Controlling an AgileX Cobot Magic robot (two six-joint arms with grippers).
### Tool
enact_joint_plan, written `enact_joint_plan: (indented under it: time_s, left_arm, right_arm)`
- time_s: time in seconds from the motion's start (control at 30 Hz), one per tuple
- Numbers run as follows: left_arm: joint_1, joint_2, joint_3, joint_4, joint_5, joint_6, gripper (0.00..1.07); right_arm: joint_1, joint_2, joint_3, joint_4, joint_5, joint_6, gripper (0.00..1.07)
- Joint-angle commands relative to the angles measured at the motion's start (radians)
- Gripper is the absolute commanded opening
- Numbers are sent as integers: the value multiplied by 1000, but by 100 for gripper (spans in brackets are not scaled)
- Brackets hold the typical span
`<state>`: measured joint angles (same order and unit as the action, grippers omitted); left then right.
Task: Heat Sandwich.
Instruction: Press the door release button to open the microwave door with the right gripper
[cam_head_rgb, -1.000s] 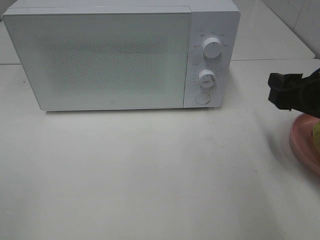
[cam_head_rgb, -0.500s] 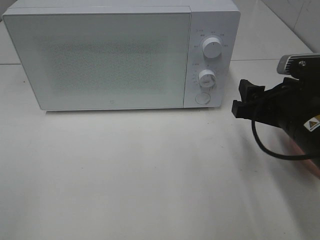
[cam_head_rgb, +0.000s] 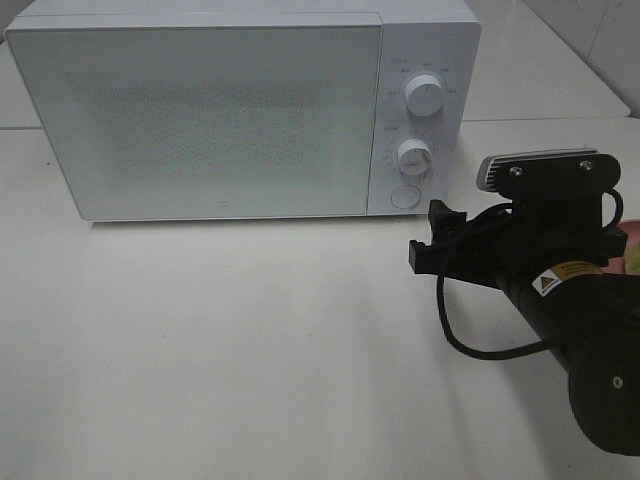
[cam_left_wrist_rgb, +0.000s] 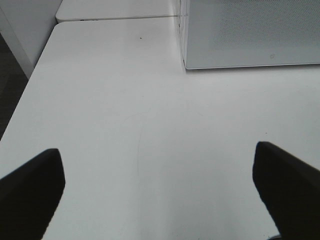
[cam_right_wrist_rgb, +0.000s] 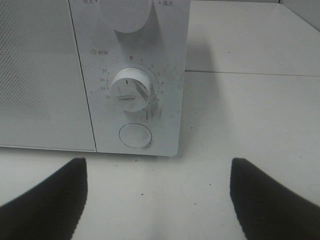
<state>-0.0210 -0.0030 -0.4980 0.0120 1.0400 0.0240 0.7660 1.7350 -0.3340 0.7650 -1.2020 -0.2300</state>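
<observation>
Swung right claw (cam_head_rgb: 428, 235) left to the microwave (cam_head_rgb: 430, 25) | jaws wide, holding nothing | button (cam_right_wrist_rgb: 135, 135) dead ahead, likely my press to pop the shut door (cam_head_rgb: 200, 120) | sandwich behind me, hidden by my arm (cam_head_rgb: 585, 330)

You'll find the microwave (cam_head_rgb: 200, 110) at the back of the desk (cam_head_rgb: 220, 340), with its upper knob (cam_head_rgb: 425, 96), lower knob (cam_head_rgb: 414, 156) and button (cam_head_rgb: 404, 195) stacked down its right side. The right gripper (cam_head_rgb: 428, 236) hangs just before that button, apart from it, over the desk.

Red 0 above microwave dial (cam_right_wrist_rgb: 131, 91), scale perhaps 20 to 35, warning-triangle label (cam_head_rgb: 566, 274) on right arm (cam_head_rgb: 590, 345)
</observation>
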Motion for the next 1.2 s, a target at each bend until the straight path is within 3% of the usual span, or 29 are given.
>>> enact_joint_plan:
  time_s: [0.03,0.37,0.77,0.97,1.2]
  left_arm:
    - [-7,-27,4,1,-4,-4,98]
    - [-7,-27,4,1,-4,-4,98]
    - [-7,-27,4,1,-4,-4,98]
    - [-7,-27,4,1,-4,-4,98]
    - [-7,-27,4,1,-4,-4,98]
  right_arm:
    - [4,0,-9,4,-59,8,76]
    - [4,0,-9,3,-27,196,76]
    - [4,0,-9,3,-8,938,74]
    - [4,0,-9,3,-7,1257,66]
    - [4,0,-9,3,-7,1391,51]
